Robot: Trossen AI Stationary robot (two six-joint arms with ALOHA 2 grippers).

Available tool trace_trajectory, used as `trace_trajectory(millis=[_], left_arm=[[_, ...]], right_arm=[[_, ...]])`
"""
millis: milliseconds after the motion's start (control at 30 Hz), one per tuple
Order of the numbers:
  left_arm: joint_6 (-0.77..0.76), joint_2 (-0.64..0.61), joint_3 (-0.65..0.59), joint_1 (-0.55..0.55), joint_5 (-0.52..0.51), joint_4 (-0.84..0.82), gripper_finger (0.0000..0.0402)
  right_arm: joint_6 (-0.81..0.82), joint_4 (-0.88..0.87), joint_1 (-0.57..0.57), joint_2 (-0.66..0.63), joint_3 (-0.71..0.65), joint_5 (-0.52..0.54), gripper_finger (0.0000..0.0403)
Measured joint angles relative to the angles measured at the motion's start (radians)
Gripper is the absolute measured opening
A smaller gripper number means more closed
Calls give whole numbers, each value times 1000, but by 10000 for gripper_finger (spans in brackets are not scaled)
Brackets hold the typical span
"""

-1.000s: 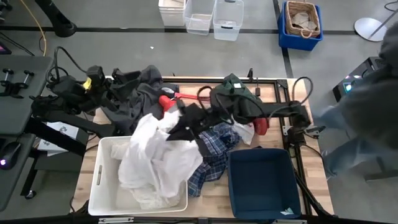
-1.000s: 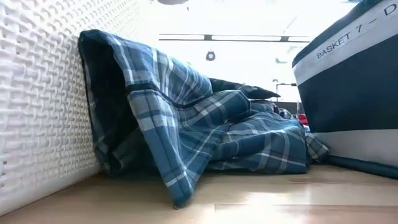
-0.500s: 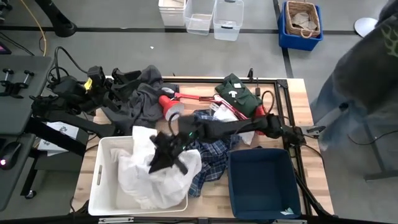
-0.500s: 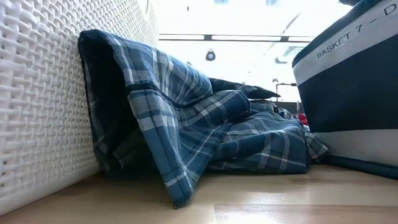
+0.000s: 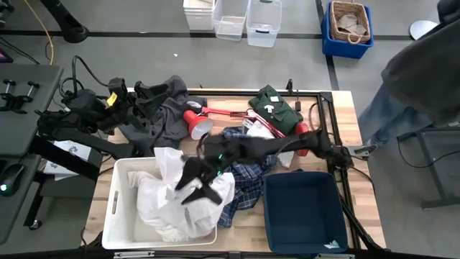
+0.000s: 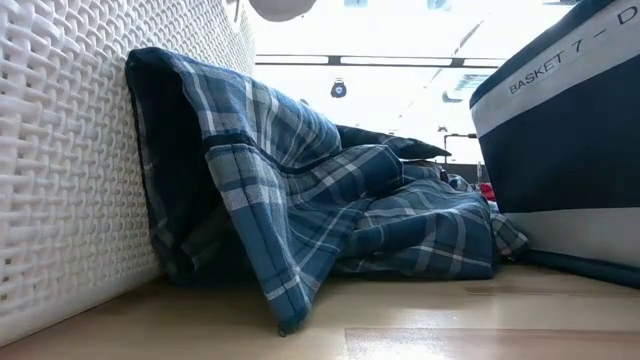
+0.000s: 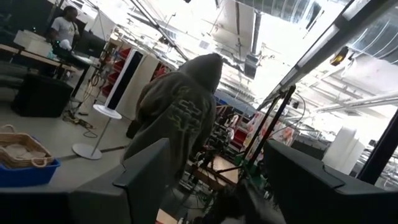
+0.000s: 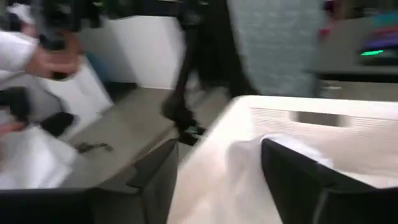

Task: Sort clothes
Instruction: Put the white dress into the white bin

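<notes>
White clothes (image 5: 169,205) lie heaped mostly in the white bin (image 5: 118,216) at the near left. My right gripper (image 5: 200,188) hovers open just above that heap, and its wrist view shows the bin's rim (image 8: 323,115) past the open fingers (image 8: 155,180). The blue-and-white plaid shirt (image 5: 248,176) lies crumpled between the two bins and leans on the white bin's wall (image 6: 70,170). A dark grey garment (image 5: 162,115) lies at the far left, with my left gripper (image 5: 136,92) open beside it. A dark green garment (image 5: 277,104) lies at the far right.
A navy bin (image 5: 302,212) stands at the near right, marked with lettering (image 6: 560,70). A red desk lamp (image 5: 198,119) lies across the table's far middle. A person in a hooded top (image 7: 180,118) stands beyond the table's right edge. Bins and a basket (image 5: 348,25) stand on the floor.
My right gripper has carried a white garment from the table's middle toward the near left, over the white bin, and has opened there. The garment, earlier spread hanging over bin and table, now lies heaped mostly inside the bin, still reaching past its far and right rims.
</notes>
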Motion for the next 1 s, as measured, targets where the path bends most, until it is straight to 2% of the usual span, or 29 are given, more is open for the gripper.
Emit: trace_trajectory(millis=[167,300,400,467,500,533,633,700,833,1000], left_arm=[[-1,-1,0,0,0,1,248],[-7,-1,0,0,0,-4,248],[-27,-1,0,0,0,-22,248],[-36,-1,0,0,0,-38,248],[-38,0,0,0,0,-43,248],[-44,0,0,0,0,-46,248],[-52,-1,0,0,1,-48,248],[-52,-1,0,0,0,-48,248],[-53,-1,0,0,1,-48,248],[-53,-1,0,0,1,-48,248]], right_arm=[[-115,-325,-49,-115,2,110,239],[-205,-707,-51,-188,0,211,221],[-234,-955,-20,-237,-74,299,161],[-226,-997,16,-283,-190,329,87],[-211,-982,32,-310,-264,334,47],[-191,-942,47,-345,-337,334,24],[-84,-723,75,-417,-531,362,17],[-16,-544,77,-414,-609,394,6],[45,-308,73,-390,-631,498,4],[-7,-192,68,-378,-555,492,2]])
